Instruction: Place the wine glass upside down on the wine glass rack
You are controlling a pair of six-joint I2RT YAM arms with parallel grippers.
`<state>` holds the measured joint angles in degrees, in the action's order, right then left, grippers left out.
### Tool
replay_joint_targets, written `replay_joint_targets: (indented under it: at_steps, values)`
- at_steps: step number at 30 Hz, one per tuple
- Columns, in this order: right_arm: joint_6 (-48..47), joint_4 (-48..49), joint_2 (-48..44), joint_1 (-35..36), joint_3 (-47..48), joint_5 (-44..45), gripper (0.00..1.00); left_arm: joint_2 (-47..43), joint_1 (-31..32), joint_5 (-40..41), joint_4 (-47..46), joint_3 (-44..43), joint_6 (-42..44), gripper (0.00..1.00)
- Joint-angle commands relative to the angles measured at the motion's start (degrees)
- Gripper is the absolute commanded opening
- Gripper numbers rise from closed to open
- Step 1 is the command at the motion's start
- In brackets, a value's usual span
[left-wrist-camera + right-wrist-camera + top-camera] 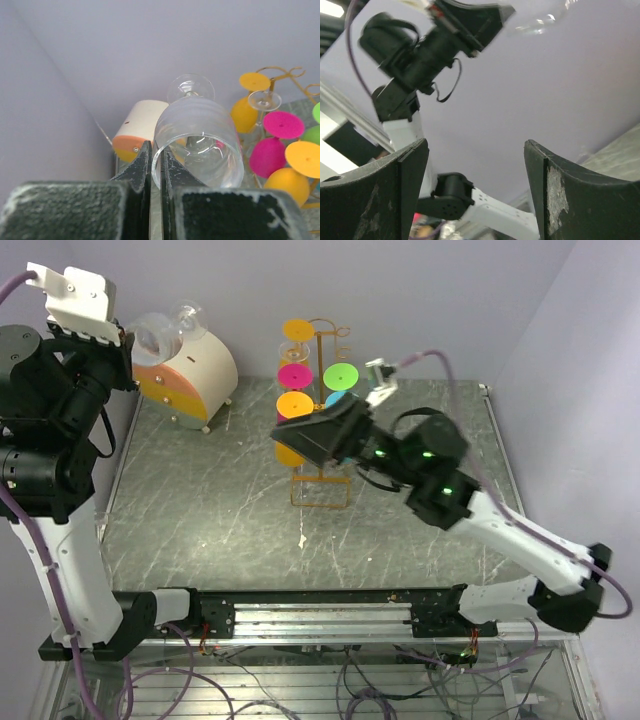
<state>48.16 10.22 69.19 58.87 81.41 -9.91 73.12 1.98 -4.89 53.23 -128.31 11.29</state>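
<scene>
A clear wine glass (200, 135) lies sideways in the air, its foot (190, 88) pointing away from the camera. My left gripper (157, 150) is shut on the rim of its bowl, one finger inside and one outside. From above, the glass (160, 333) hangs high at the back left, over a small cabinet. The wine glass rack (322, 475), orange-yellow wire, stands mid-table with several coloured glasses hung on it (280, 75). My right gripper (298, 440) hovers open just in front of the rack; nothing sits between its fingers (475, 142).
A cream and orange rounded cabinet (190, 375) stands at the back left, under the held glass. The lilac wall closes the back and right side. The raised left arm (420, 50) shows in the right wrist view.
</scene>
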Motion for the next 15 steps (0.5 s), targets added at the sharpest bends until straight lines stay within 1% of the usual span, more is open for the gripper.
replay_joint_targets:
  at_steps: [1,3,5,7,9,12,15]
  values:
    - [20.9,21.3,6.4,-0.3,-0.6,2.5,0.76,1.4,0.2,-5.5,-4.9,-2.7,-5.0,0.07]
    - [28.2,25.3,10.9,-0.2,1.5,4.4,0.76,0.6,0.1,-6.8,-5.6,-2.5,-6.5,0.07]
    - [35.9,28.4,15.6,-0.1,3.5,6.0,0.84,-0.6,0.1,-8.5,-6.3,-1.2,-7.4,0.07]
    - [40.8,30.0,18.6,0.0,5.0,8.0,0.86,-2.0,0.0,-10.2,-7.1,0.6,-7.8,0.07]
    - [45.4,33.5,20.1,0.0,3.7,11.7,0.85,-3.4,0.0,-12.1,-7.6,2.6,-8.1,0.07]
    - [50.0,39.0,21.7,0.2,1.1,19.4,0.84,-4.7,0.0,-13.3,-8.0,4.4,-9.3,0.07]
    - [52.0,41.1,23.8,0.2,1.8,24.4,0.83,-5.6,-1.0,-14.9,-8.8,5.2,-11.0,0.07]
